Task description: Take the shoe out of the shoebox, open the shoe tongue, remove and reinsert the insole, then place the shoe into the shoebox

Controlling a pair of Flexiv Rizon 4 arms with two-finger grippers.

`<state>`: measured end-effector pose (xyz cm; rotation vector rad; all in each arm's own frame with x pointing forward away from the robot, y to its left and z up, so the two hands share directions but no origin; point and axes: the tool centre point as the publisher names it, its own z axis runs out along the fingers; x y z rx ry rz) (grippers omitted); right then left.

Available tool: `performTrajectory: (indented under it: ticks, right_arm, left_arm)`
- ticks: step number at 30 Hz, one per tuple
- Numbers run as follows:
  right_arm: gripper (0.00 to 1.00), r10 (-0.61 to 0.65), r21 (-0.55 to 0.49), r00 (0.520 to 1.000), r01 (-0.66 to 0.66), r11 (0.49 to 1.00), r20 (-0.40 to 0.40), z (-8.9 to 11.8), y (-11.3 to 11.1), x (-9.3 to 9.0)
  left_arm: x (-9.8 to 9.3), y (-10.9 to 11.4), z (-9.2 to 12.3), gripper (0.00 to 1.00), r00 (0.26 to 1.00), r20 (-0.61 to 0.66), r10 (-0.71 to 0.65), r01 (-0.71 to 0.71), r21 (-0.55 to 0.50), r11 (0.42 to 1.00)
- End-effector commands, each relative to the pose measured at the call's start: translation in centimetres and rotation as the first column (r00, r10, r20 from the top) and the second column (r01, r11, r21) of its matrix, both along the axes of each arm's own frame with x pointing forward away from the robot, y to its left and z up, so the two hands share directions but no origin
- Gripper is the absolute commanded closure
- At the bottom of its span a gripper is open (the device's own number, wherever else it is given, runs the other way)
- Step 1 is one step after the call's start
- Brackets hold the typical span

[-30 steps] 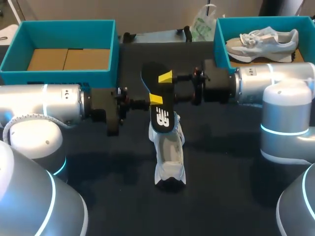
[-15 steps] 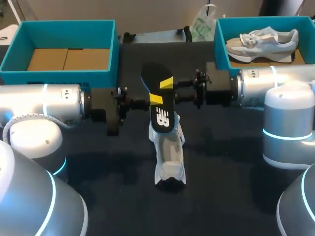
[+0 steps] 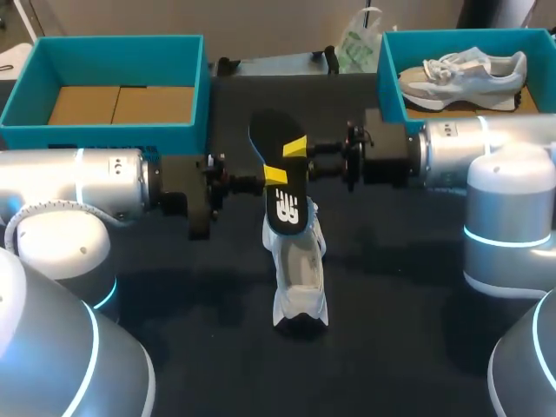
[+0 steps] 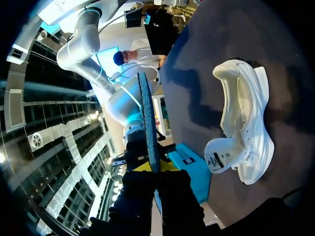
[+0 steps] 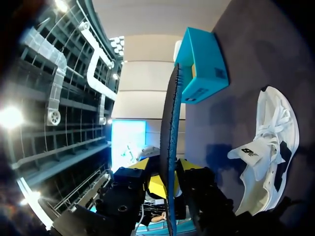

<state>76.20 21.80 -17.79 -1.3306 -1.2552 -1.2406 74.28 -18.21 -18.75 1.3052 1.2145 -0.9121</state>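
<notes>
Overall: the insole [image 3: 280, 187] is out of the shoe [image 3: 300, 278] and held in the air over the table [image 3: 391, 330], gripped by both arms at once.
Left gripper [image 3: 274, 175]: reaching in from the left, it is closed on the insole's lower half. In its wrist view the thin black sheet [image 4: 147, 118] runs edge-on between the fingers.
Right gripper [image 3: 295, 146]: reaching in from the right, it is closed a little higher on the insole. Its wrist view also shows the insole [image 5: 171, 128] edge-on and pinched between the fingers.
Why two grips: my guess is that a floppy insole sags from a single pinch. Holding it from both sides keeps it stiff, or allows a handover for a better angle.
Shoe: it stands on the table directly under the insole's lower end. Its mouth gapes open and the tongue [image 5: 248, 153] is pulled out, which leaves a clear way in.
Stage: removal looks finished. Reinsertion seems to come next, with the lower tip steered down into the mouth.
Left shoebox [image 3: 104, 137]: it sits behind the left arm, holding no shoe and showing bare cardboard, so it is probably where this shoe goes.
Right shoebox [image 3: 388, 78]: it sits behind the right arm, with a second shoe [image 3: 465, 71] lying inside.
Risk: the insole could buckle if one grip lets go too early.
</notes>
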Motion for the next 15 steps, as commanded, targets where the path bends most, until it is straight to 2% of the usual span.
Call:
performTrajectory:
  ticks: [1, 10, 15]
  right_arm:
    - [0.7, -0.001, -0.006, 1.0, 0.001, 1.0, 0.002, 0.15, 0.07, 0.07]
    - [0.88, -0.004, -0.006, 1.0, 0.004, 1.0, 0.003, 0.15, 0.01, 0.01]
    - [0.89, 0.0, -0.005, 1.0, 0.0, 1.0, 0.004, 0.05, 0.04, 0.0]
  left_arm:
    - [-0.03, -0.12, -0.13, 1.0, 1.0, 0.003, 0.003, -0.003, -0.003, 1.0]
    - [-0.03, -0.12, -0.13, 1.0, 1.0, 0.003, 0.003, -0.003, -0.003, 1.0]
    - [-0.03, -0.12, -0.13, 1.0, 1.0, 0.003, 0.003, -0.003, -0.003, 1.0]
